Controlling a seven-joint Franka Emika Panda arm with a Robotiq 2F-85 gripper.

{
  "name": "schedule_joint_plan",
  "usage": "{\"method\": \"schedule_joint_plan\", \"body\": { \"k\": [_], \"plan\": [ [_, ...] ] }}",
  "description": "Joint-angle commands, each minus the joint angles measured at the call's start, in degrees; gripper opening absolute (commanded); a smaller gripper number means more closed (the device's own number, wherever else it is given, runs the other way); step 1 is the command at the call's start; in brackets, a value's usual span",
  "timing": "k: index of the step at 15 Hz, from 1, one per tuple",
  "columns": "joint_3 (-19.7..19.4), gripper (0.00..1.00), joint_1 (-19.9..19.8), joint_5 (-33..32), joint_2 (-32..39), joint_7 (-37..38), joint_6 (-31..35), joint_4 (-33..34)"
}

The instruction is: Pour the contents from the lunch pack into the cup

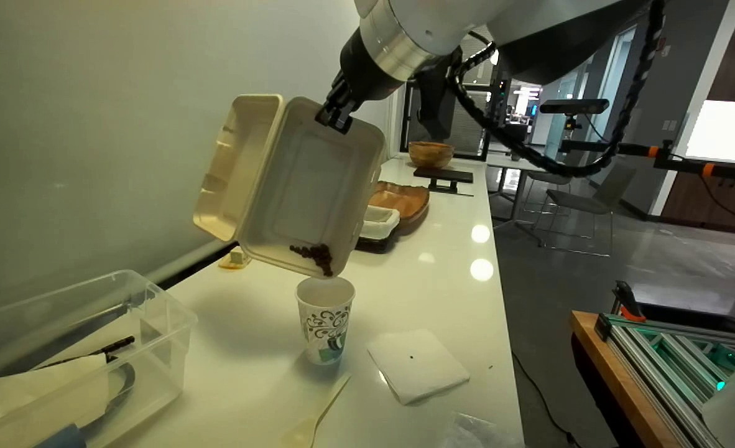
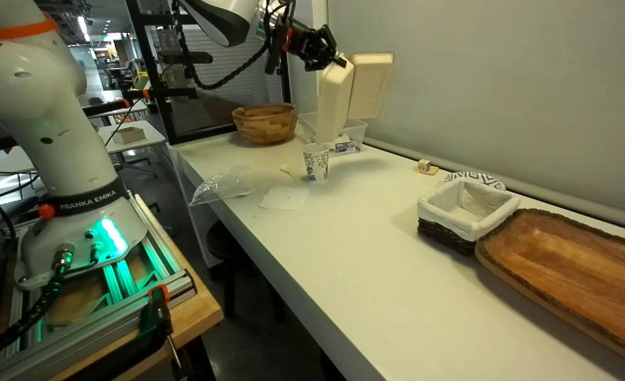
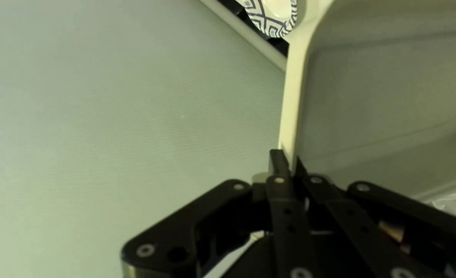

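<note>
The lunch pack (image 1: 308,180), a tan clamshell box, hangs open and steeply tilted in both exterior views (image 2: 335,100). Small dark brown pieces (image 1: 319,254) are gathered at its low end, inside the pack. My gripper (image 1: 336,118) is shut on the pack's upper rim; the wrist view shows the rim between the fingertips (image 3: 288,164). The white printed paper cup (image 1: 325,320) stands upright on the counter, and it also shows in an exterior view (image 2: 316,165). The pack's lowest corner is just above the cup's rim. The cup's inside bottom is hidden.
A clear plastic bin (image 1: 184,348) stands beside the cup near the wall. A spoon (image 1: 321,414), a white napkin (image 1: 418,366) and a plastic bag (image 2: 221,185) lie near the cup. A lined basket (image 2: 463,206) and a wooden tray (image 2: 566,264) stand farther along the counter.
</note>
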Motion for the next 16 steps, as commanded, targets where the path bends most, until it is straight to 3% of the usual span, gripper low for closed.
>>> {"method": "schedule_joint_plan", "body": {
  "k": [1, 8, 16],
  "plan": [
    [1.8, 0.01, 0.9, -2.3, -2.3, 3.3, -3.8, -2.3],
    [2.7, 0.01, 0.9, -5.0, -5.0, 5.9, -2.6, -4.3],
    [1.9, 0.01, 0.9, -13.5, -7.9, 13.9, -1.9, -7.0]
  ]
}}
